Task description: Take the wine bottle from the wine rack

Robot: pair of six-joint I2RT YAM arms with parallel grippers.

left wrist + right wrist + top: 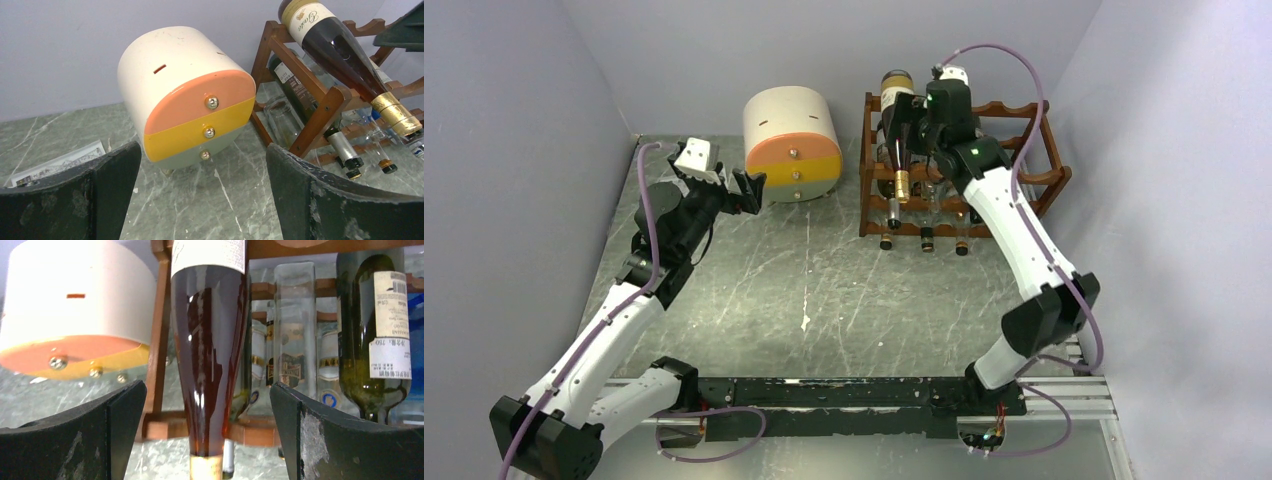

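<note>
the wine bottle lay on the top tier of the wine rack, at its left end. its long axis sloped from the label at the back down to the gold-foiled neck nearest the arms. the right arm stretched over the rack with its wrist bent down. the right jaws were spread wide and the bottle was lined up between them, though it was hard to tell whether they flanked it or hung just short. the left jaws, spread and empty, faced the drawer unit, farther off.

Glossy dark glass wine bottle with paper label; reddish smooth wooden wine rack; veined marble-look table
</note>
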